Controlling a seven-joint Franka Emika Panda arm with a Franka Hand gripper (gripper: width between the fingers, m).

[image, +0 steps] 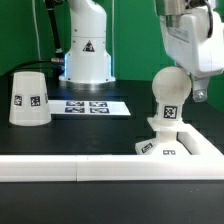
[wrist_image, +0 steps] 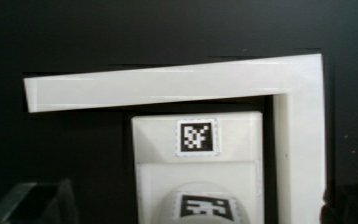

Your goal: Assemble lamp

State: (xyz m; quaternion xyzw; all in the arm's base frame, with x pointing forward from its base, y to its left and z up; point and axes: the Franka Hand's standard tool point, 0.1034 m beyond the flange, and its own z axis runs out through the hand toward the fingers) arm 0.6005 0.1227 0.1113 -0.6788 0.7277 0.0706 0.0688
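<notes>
The white ball-shaped bulb (image: 169, 90) stands upright on the flat base block (image: 165, 148) at the exterior view's right, its square marker facing the camera. My gripper (image: 190, 88) hangs just above and behind the bulb, one finger (image: 200, 95) showing beside it. In the wrist view the bulb (wrist_image: 202, 207) lies between my widely spread fingers (wrist_image: 43, 203), which do not touch it; the gripper (wrist_image: 197, 210) is open. The base (wrist_image: 197, 138) shows beyond it. The tapered shade (image: 30, 98) stands mouth down at the exterior view's left.
A white corner rail (image: 70, 170) runs along the table's front and holds the base in its corner; it also shows in the wrist view (wrist_image: 176, 82). The marker board (image: 95, 106) lies mid-table before the white robot column (image: 88, 50).
</notes>
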